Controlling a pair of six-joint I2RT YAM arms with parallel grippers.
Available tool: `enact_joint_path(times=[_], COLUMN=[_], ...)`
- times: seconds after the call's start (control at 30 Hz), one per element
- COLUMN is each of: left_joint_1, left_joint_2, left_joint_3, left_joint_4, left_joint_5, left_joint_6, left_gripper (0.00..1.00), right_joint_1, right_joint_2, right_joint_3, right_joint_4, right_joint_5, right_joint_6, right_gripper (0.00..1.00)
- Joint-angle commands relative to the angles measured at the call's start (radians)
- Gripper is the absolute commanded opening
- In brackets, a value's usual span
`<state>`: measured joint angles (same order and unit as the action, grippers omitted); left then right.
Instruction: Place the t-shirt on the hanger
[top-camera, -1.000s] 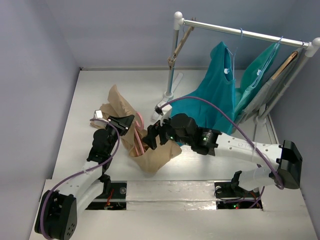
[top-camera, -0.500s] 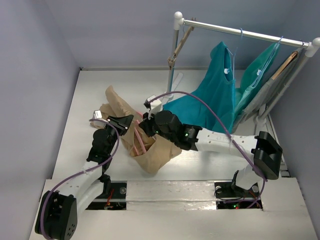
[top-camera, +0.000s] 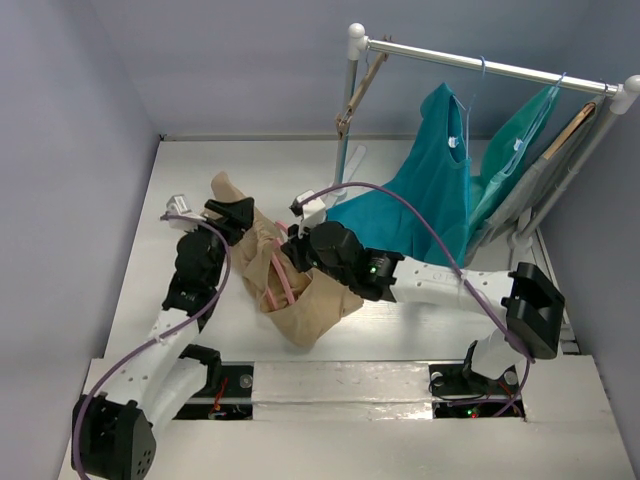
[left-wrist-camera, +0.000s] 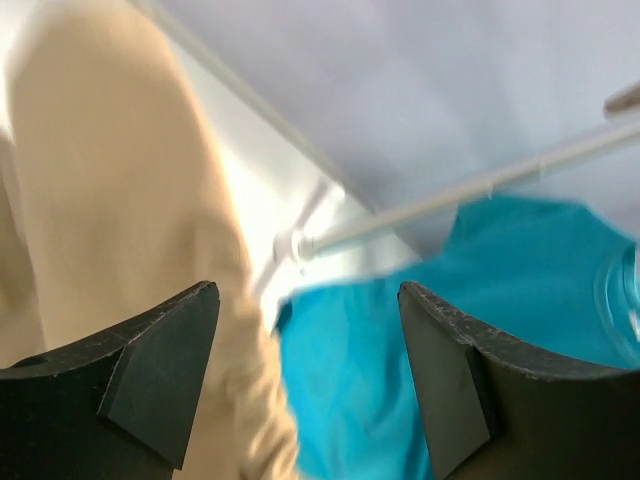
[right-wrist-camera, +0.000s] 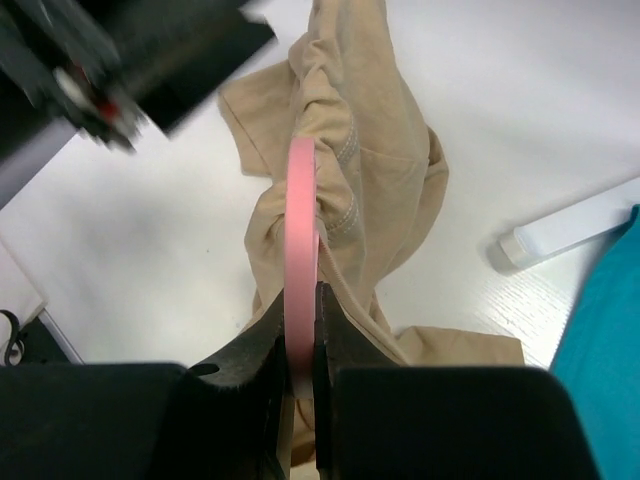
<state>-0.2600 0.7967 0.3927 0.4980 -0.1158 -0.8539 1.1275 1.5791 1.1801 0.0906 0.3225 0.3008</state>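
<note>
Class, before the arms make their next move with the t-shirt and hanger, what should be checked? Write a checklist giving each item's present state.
1. Right gripper clamped on hanger: ok.
2. Left gripper open and empty: ok.
3. T-shirt spread out: not ok, bunched up.
4. Hanger threaded inside the t-shirt: cannot tell, fabric hides its far end.
5. Left gripper clear of the t-shirt: cannot tell.

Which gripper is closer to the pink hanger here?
Right. The right gripper has its fingers shut on the hanger; the left gripper is open beside the t-shirt, apart from the hanger.
</note>
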Motion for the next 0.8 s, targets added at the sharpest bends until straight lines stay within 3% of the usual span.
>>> enact_joint_path(times=[0.0, 0.2, 0.37, 0.77], left_joint_1=[0.042, 0.182, 0.182, 0.209], left_joint_2=[0.042, 0.153, 0.171, 0.361], left_joint_3=[0.104, 0.152, 0.146, 0.235], left_joint_4=[-0.047, -0.023, 0.077, 0.119], left_joint_5=[-0.067, 0.064, 0.059, 0.001], left_joint_6=[0.095, 0.059, 0.059, 0.05], left_gripper=[0.68, 0.6, 0.61, 0.6], right_joint_1=[0.008, 0.008, 0.008, 0.008], right_joint_2=[-0.062, -0.099, -0.114, -0.142], right_joint_3=[-0.016, -0.046, -0.06, -0.086], right_joint_4=[0.041, 0.034, 0.043, 0.057], right_joint_5=[0.039, 0.029, 0.001, -0.036], right_joint_6=[-0.031, -0.028, -0.025, -0.022], right_gripper=[0.0, 0.0, 0.0, 0.0])
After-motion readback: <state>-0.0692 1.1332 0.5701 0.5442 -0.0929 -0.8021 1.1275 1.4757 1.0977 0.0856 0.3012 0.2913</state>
